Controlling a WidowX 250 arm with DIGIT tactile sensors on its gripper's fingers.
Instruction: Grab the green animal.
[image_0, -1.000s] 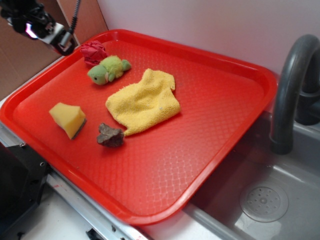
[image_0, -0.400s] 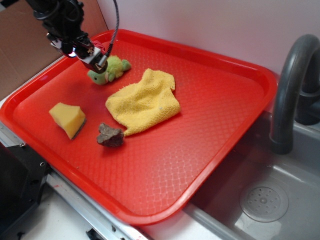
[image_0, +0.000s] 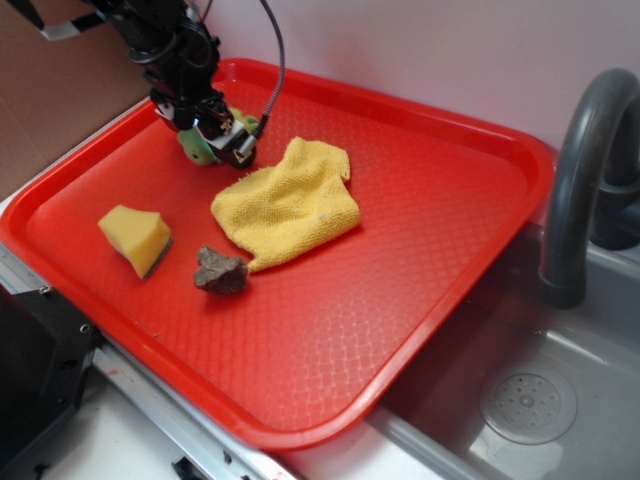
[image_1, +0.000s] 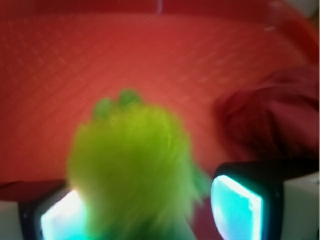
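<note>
At tray's far-left corner | gripper spread wide, straddling green animal, nothing clamped yet | fuzzy plush: prob. light, soft, squashy | best taken across mid-body btwn pads | red wad just beside

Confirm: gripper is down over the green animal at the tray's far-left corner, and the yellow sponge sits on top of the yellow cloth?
Not quite. The yellow sponge lies on the bare tray, apart from the yellow cloth, as the exterior view shows. The rest holds: the gripper is down over the green animal.
</note>
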